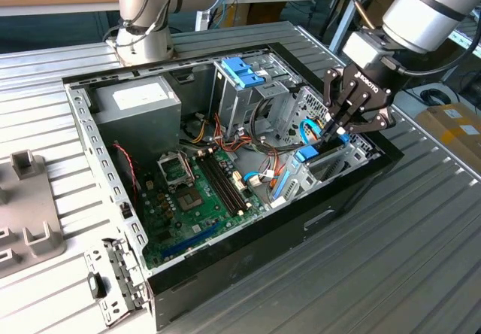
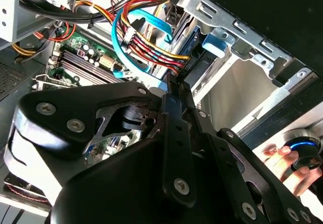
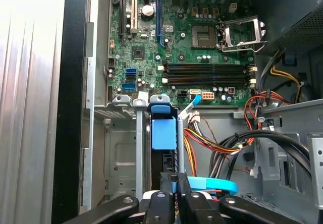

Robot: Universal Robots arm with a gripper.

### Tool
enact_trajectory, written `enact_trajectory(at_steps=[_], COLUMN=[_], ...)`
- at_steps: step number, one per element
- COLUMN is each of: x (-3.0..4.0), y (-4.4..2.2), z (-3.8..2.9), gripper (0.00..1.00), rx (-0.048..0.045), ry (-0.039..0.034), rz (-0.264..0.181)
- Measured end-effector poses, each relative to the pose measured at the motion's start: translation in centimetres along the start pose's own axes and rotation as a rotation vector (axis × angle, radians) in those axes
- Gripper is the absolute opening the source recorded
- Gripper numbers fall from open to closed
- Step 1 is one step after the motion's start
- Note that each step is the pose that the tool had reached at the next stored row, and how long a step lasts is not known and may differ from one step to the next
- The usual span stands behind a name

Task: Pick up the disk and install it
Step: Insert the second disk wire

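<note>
1. The hand [image 2: 174, 90] is closest to the lens in both wrist views: black linkages, fingers pressed together, tips down inside the open case [image 1: 248, 236].
2. In the first wrist view the fingertips [image 3: 173, 179] meet on the edge of the disk [image 3: 164, 133], which stands on edge in a metal bay [image 3: 121, 148] with its light-blue carrier end facing up. Pinching it or just touching it: I cannot tell for sure, but there is no gap.
3. In the exterior view the hand [image 1: 337, 132] sits at the case's corner on that view's right, over the blue carrier [image 1: 308, 153].
4. The motherboard [image 1: 203, 191] lies flat in the case floor, empty CPU socket [image 3: 242, 32] and memory slots [image 3: 207, 75] visible.
5. A bundle of red, yellow and orange wires [image 2: 151, 47] and a flat blue cable [image 2: 118, 47] run just beside the bay.
6. An upright drive cage [image 1: 244, 97] with a blue handle [image 1: 242, 72] stands mid-case, apart from the hand.
7. The case rests on a ribbed metal surface [image 1: 406, 259].
8. A person's fingers [image 2: 290, 173] show at the edge in the second wrist view.
</note>
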State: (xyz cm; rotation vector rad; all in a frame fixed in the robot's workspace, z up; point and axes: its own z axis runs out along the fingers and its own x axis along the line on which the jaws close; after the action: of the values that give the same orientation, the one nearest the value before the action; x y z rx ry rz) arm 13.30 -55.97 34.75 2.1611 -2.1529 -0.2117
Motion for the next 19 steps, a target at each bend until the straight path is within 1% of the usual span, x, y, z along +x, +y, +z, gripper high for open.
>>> enact_trajectory(at_steps=[1,3,8,14,19], x=[0.00,-0.02,-0.02,0.01,0.08], y=[0.00,-0.04,-0.16,-0.28,-0.31], z=[-0.02,0.00,0.20,0.65,0.79], gripper=[0.16,0.16,0.16,0.16,0.16], rx=[0.0000,-0.0006,-0.0020,-0.0025,-0.0025], ry=[-0.0008,-0.0074,-0.0128,-0.0142,-0.0147], rz=[0.000,-0.001,-0.002,-0.002,-0.002])
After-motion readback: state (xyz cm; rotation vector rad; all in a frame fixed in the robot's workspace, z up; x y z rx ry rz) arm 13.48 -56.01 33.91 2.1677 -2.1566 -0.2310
